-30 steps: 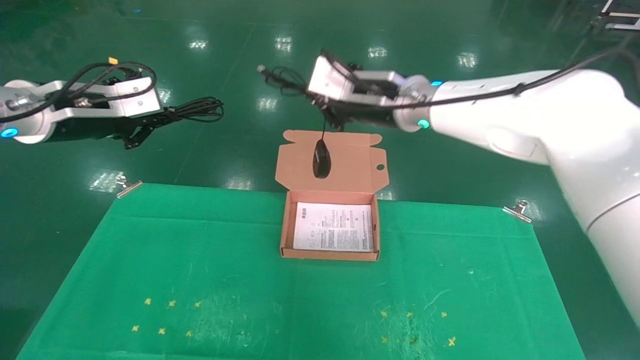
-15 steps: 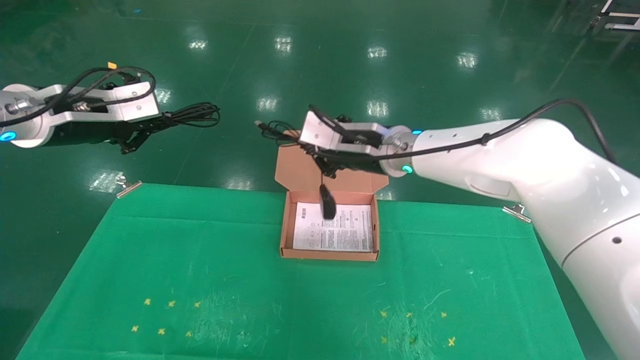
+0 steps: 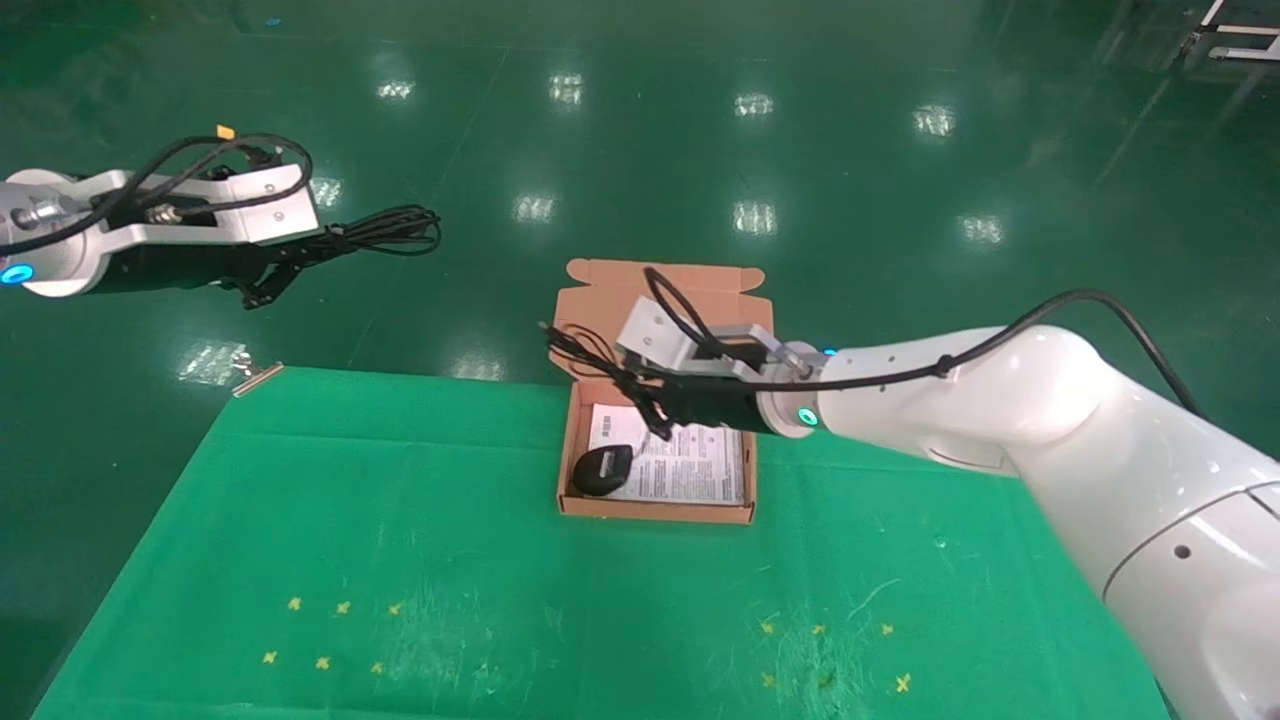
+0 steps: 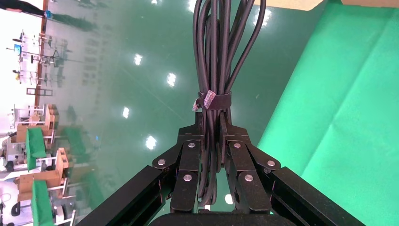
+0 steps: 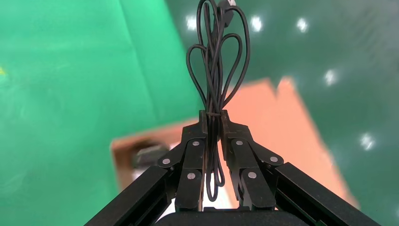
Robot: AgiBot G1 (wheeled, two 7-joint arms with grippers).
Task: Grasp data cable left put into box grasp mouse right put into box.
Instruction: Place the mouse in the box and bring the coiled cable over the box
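Note:
The salmon-orange box (image 3: 568, 440) lies open on the green cloth, its lid (image 3: 600, 300) standing behind it and a white printed sheet inside. The black mouse (image 3: 602, 469) rests in the box's front left corner; it is blurred in the right wrist view (image 5: 147, 155). My right gripper (image 3: 655, 408) is low over the box, shut on the mouse's bundled cord (image 5: 214, 75), whose loops stick out over the left wall (image 3: 580, 350). My left gripper (image 3: 268, 272) is held high at the far left, off the table, shut on the data cable (image 3: 385, 225), gripped just below its tie (image 4: 214, 100).
The green cloth (image 3: 400, 540) covers the table, held by metal clips at the back left (image 3: 255, 375). Small yellow cross marks (image 3: 330, 630) dot its near part on both sides. Shiny green floor lies beyond the table's far edge.
My right gripper has come down and toward me with the mouse cord; the mouse, which hung in front of the lid, now lies in the box. The left arm has hardly moved.

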